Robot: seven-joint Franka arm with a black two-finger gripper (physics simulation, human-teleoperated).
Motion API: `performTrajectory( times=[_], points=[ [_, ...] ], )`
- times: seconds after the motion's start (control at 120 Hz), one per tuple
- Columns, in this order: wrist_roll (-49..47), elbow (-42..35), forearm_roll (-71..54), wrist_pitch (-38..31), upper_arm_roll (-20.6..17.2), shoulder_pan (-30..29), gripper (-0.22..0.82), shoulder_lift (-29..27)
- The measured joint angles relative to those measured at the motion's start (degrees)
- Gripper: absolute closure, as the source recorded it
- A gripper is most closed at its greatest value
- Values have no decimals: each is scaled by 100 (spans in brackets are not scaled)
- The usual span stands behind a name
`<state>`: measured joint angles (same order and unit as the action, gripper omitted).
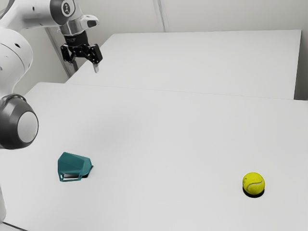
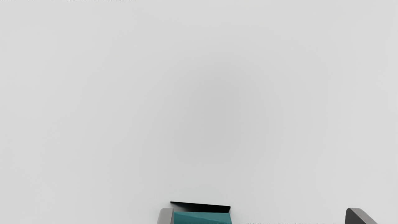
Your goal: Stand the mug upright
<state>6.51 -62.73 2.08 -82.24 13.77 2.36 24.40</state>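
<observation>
- A white table (image 1: 168,130) fills the foreground.
- The teal mug (image 1: 73,165) lies tipped on it; likely light, stiff, slick, best gripped across its body.
- Above, the gripper (image 2: 262,216) holds its fingers apart.
- The ball (image 1: 253,183) sits well apart.

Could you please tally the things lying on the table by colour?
Teal: 1, the mug
Yellow: 1, the ball
Total: 2
</observation>
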Motion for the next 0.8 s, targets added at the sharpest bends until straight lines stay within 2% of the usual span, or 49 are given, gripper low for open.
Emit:
performTrajectory(
  times=[0.167, 0.233, 0.375, 0.492, 0.708, 0.8],
  points=[
    [117, -280, 5, 24, 11, -28, 0, -201],
    [149, -1127, 125, -130, -42, -31, 0, -645],
    [226, -3544, 690, -572, 42, -194, 0, -2200],
    [379, -4597, 1127, -858, 317, -353, 0, -2928],
    [1109, -5662, 1622, -1119, 1097, -364, 0, -3280],
    [1517, -5878, 1671, -1170, 1281, -439, 0, -3299]
  ],
)
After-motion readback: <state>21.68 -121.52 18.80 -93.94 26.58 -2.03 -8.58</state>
